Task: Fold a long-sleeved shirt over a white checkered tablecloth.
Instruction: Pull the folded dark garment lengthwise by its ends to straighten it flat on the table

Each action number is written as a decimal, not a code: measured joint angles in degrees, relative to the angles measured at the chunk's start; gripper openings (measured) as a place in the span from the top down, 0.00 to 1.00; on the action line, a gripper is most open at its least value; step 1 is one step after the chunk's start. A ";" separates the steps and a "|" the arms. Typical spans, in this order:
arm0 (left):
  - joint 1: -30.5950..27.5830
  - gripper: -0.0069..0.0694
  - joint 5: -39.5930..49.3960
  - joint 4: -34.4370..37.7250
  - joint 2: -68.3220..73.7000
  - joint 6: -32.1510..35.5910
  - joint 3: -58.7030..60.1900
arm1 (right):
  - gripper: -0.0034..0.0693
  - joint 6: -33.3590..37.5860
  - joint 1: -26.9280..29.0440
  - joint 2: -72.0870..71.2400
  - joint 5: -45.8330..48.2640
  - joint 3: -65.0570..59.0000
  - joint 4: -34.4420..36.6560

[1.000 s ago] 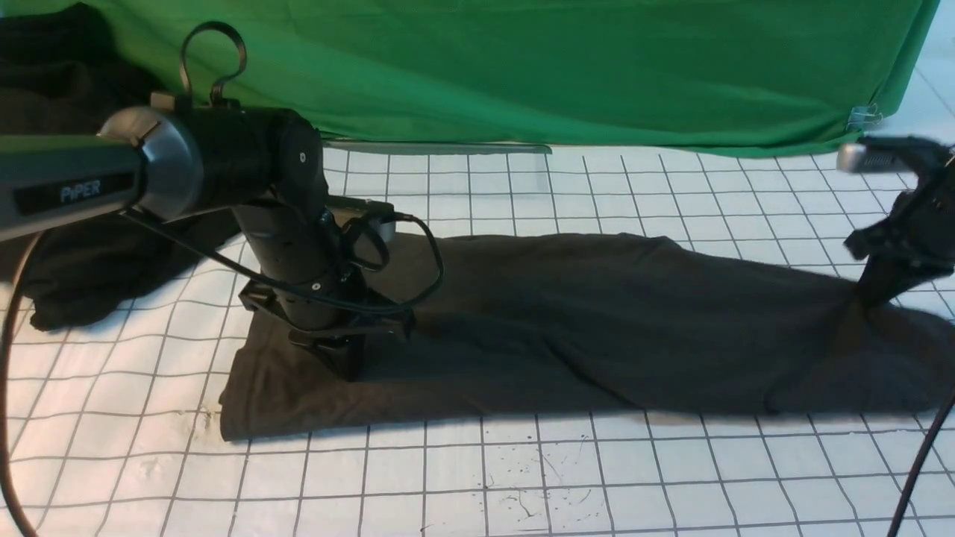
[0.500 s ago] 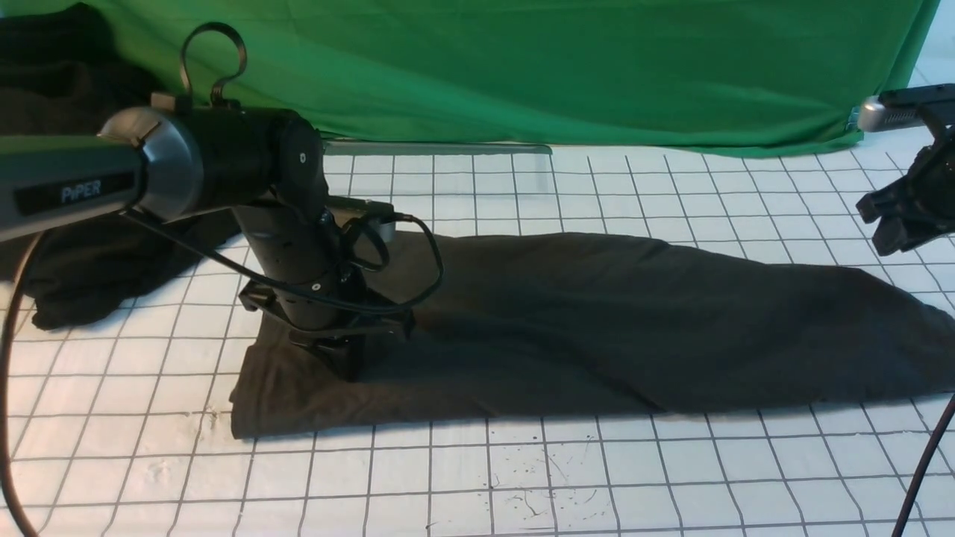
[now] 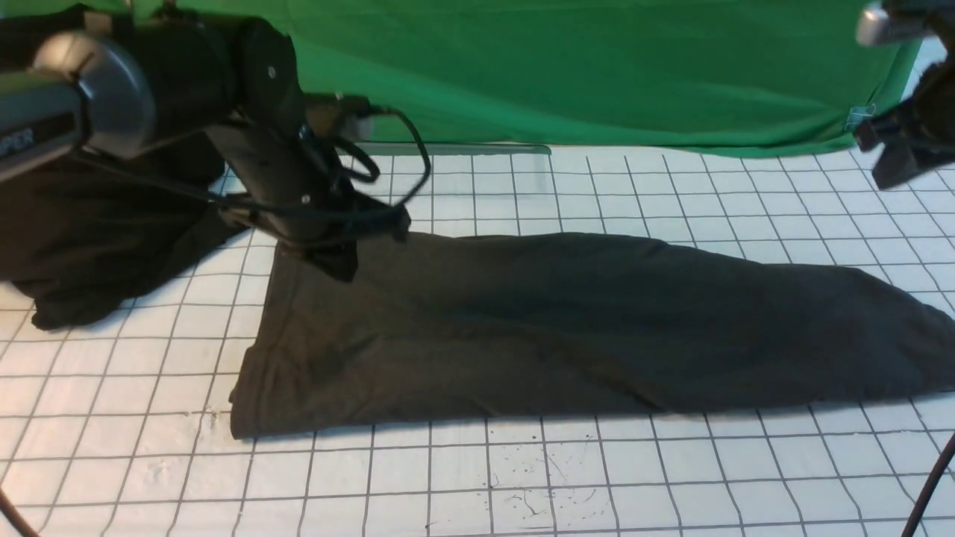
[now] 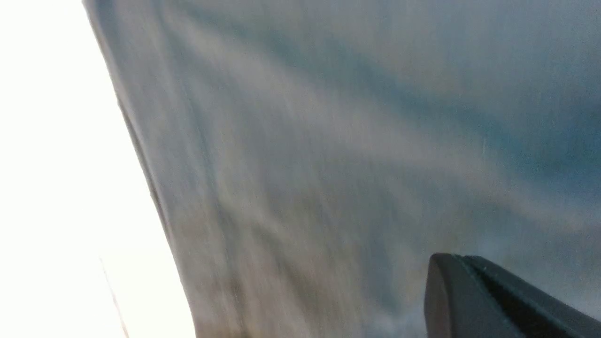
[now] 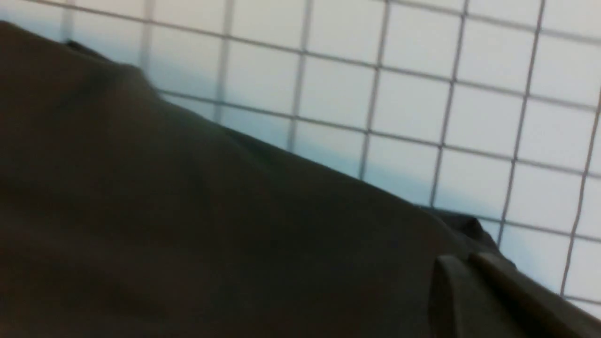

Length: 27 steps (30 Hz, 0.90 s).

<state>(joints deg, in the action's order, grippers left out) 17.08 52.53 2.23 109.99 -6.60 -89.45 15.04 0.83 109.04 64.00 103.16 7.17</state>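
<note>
The long-sleeved shirt (image 3: 477, 335) is laid out as a long, low band across the white checkered tablecloth (image 3: 567, 477), with its far end on the robot's right reaching the edge of the front view. The left claw (image 3: 343, 272) is closed, with nothing seen gripped between its tips, and is positioned over the shirt's left part. The right claw (image 3: 888, 175) is likewise closed and empty, and is held above the tablecloth, apart from the fabric. No print is visible on the upper face. From the narrow outline, a lengthwise fold is judged to be complete. Slanting creases remain across the middle and may be smoothed. The ends are not yet brought inward; folding of the band into a compact shape is judged to be outstanding.
</note>
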 joint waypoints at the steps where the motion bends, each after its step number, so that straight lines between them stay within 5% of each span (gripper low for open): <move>1: -0.51 0.91 0.48 0.67 0.97 -0.06 -1.06 | 0.95 0.15 -1.34 -0.68 0.44 0.00 0.26; 11: -0.74 0.91 3.33 0.37 4.76 1.02 4.31 | 0.95 3.18 -5.79 -0.74 4.79 -8.14 0.84; 19: -1.41 0.91 -3.95 -0.10 1.07 0.54 15.66 | 0.95 1.73 -5.86 -0.56 -12.88 -25.07 1.03; 27: -2.71 0.91 -6.51 1.09 -1.79 -0.49 18.21 | 0.95 1.82 -6.61 -0.08 -18.78 -22.16 7.50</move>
<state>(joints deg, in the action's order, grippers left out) 14.37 46.01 3.32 108.20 -7.09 -71.24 16.86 -5.78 108.96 45.22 81.00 14.67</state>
